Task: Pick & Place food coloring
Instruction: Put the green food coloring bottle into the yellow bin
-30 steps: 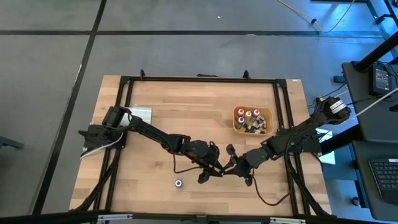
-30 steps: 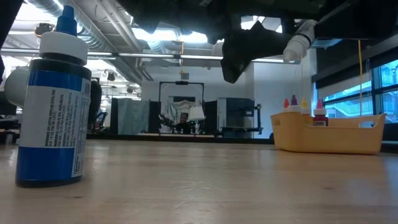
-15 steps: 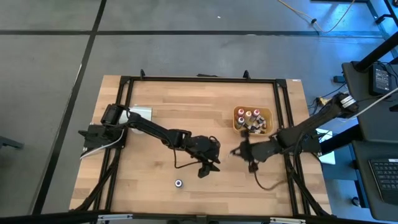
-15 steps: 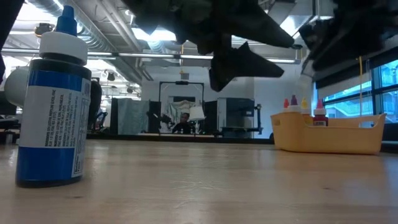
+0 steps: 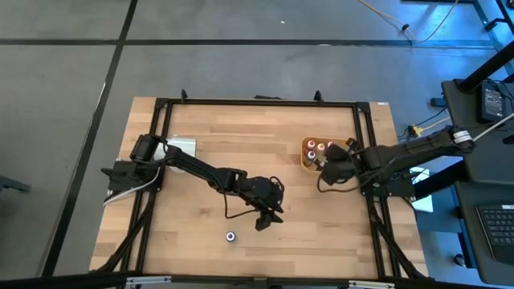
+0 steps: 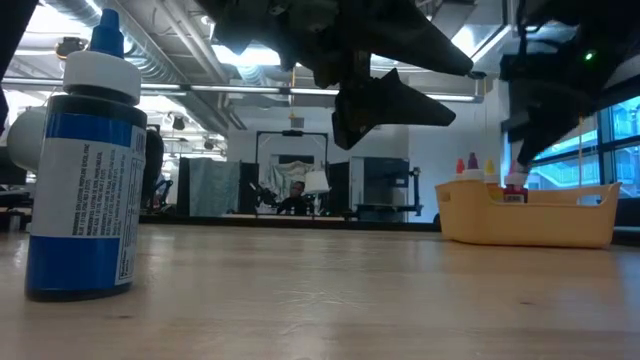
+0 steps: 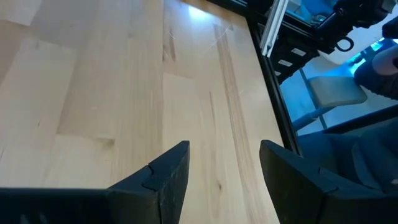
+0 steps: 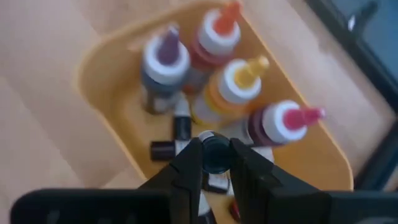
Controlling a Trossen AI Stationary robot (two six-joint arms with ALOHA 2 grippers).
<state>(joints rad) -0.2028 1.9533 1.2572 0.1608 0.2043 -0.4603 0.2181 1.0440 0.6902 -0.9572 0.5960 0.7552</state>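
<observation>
A blue-bodied food coloring bottle with a white and blue cap stands upright on its base on the table, large at the left of the low view. The tan tray holds upright bottles with purple, orange, yellow and pink caps, and several small ones lying flat. My right gripper hangs over the tray, shut on a small bottle. My left gripper hovers open above bare wood at the table's middle, holding nothing. My right gripper pinches a small bottle between its two fingers; only the bottle's round dark end shows between them. The fingers point down from above over the tray. The bottle sits just over the small bottles lying in the tray; whether it touches them, I cannot tell.
The tray stands near the table's right edge, next to the black frame rail. A grey pad lies at the far left. Bare wood stretches between the standing blue bottle and the tray. A person sits far off in the room.
My right gripper has left the table's middle, where it stood close to my left gripper, and has swung toward the right and far side to a place over the tray, carrying the small bottle. My left gripper has stayed near the middle, open.
</observation>
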